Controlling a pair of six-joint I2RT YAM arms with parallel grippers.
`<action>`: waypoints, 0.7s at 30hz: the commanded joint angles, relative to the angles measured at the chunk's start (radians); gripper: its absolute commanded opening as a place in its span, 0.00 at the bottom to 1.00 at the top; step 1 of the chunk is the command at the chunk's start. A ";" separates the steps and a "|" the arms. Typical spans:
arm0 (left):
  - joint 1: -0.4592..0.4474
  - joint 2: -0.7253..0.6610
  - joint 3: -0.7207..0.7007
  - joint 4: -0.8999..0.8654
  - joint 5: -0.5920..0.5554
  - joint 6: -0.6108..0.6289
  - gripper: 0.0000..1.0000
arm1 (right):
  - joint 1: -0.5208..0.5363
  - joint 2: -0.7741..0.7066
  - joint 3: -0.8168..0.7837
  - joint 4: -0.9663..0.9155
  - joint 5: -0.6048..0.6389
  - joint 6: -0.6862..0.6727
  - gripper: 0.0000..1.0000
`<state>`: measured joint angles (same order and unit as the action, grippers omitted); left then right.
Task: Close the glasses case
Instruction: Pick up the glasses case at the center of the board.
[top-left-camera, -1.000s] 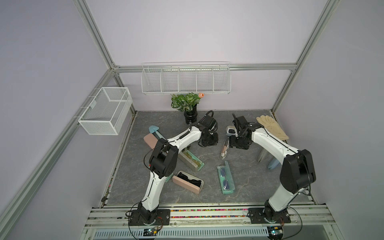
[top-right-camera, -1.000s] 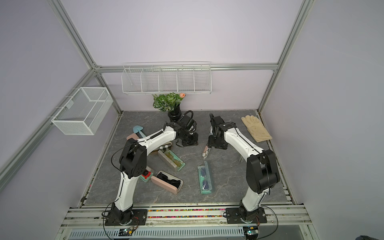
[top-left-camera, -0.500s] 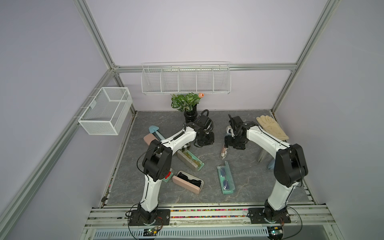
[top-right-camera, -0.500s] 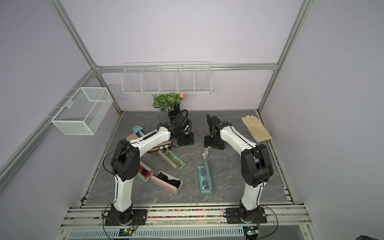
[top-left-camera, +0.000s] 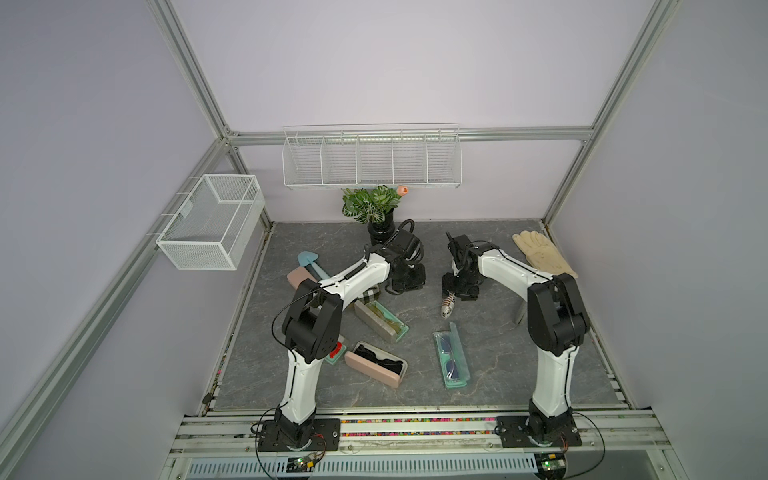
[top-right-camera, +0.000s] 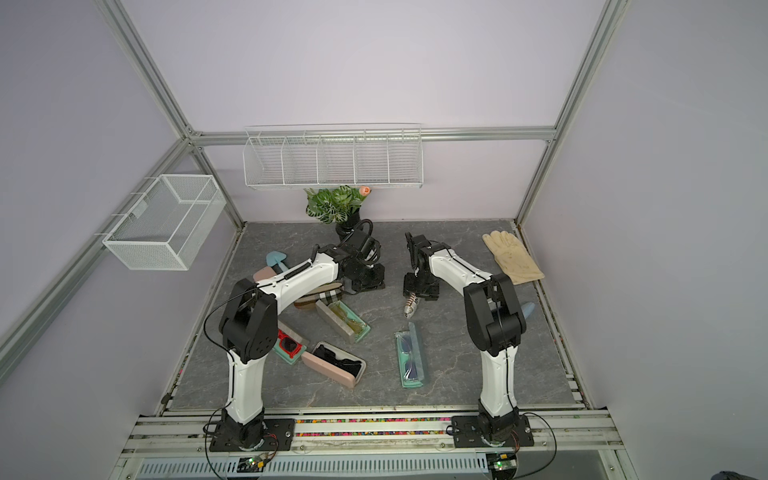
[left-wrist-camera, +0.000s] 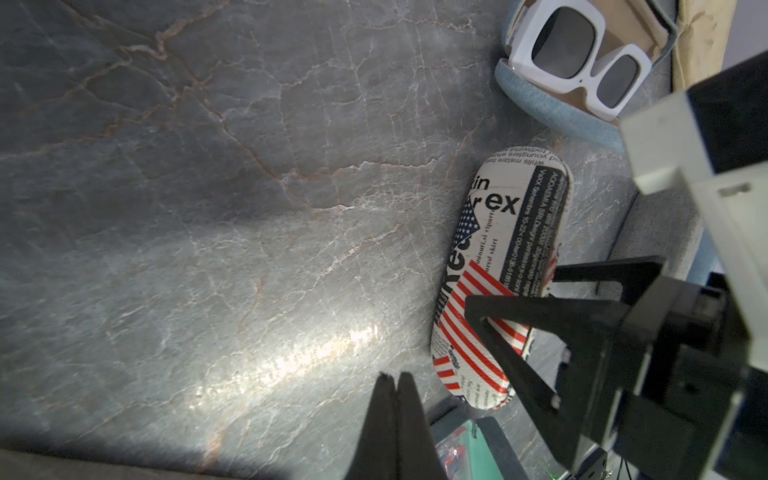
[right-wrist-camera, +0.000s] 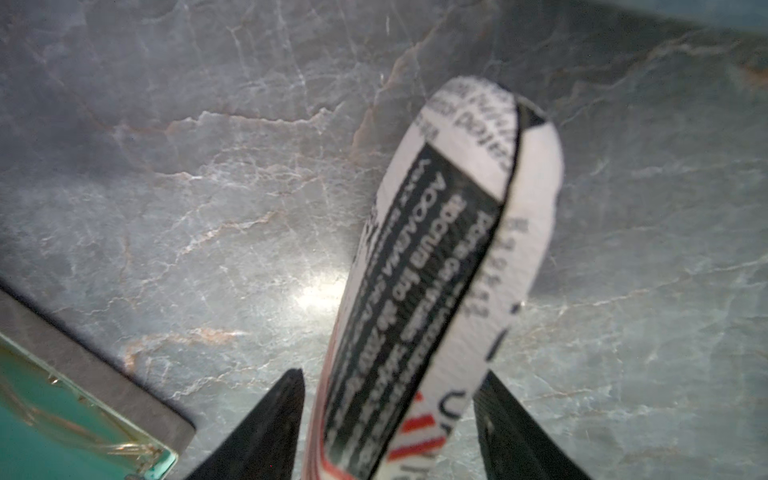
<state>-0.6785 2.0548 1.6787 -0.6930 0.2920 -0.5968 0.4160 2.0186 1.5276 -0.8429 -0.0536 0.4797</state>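
The glasses case (top-left-camera: 449, 306) (top-right-camera: 411, 307) is a long oval shell printed with newsprint and a flag. It rests on the grey table with its lid down. My right gripper (top-left-camera: 456, 293) (top-right-camera: 418, 293) (right-wrist-camera: 388, 378) straddles the case's middle. Its jaws stand on either side, and a thin gap shows along one finger (right-wrist-camera: 286, 399). My left gripper (left-wrist-camera: 392, 376) (top-left-camera: 406, 280) is shut and holds nothing. It hangs over bare table beside the case (left-wrist-camera: 498, 266).
Several open cases with glasses lie nearby: a grey and green one (top-left-camera: 380, 322), a pink one (top-left-camera: 376, 363), a teal one (top-left-camera: 451, 359) and a denim one with white sunglasses (left-wrist-camera: 569, 62). A potted plant (top-left-camera: 374, 216) stands at the back. A glove (top-left-camera: 542, 253) lies at the right.
My right gripper has shifted a little to the left over the case's middle, and its jaws have come down around it. The left gripper has stayed shut and drifted slightly.
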 joint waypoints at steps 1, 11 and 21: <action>0.008 -0.019 -0.007 -0.001 -0.005 0.013 0.00 | 0.006 0.025 0.030 -0.007 -0.002 0.001 0.43; 0.014 -0.020 -0.013 0.022 0.010 0.008 0.00 | 0.008 -0.087 0.029 0.004 -0.041 -0.008 0.28; 0.014 -0.031 -0.025 0.042 0.028 0.000 0.00 | -0.010 -0.352 -0.022 -0.094 0.100 -0.019 0.29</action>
<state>-0.6674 2.0548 1.6695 -0.6662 0.3115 -0.5968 0.4152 1.7451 1.5326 -0.8803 -0.0181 0.4706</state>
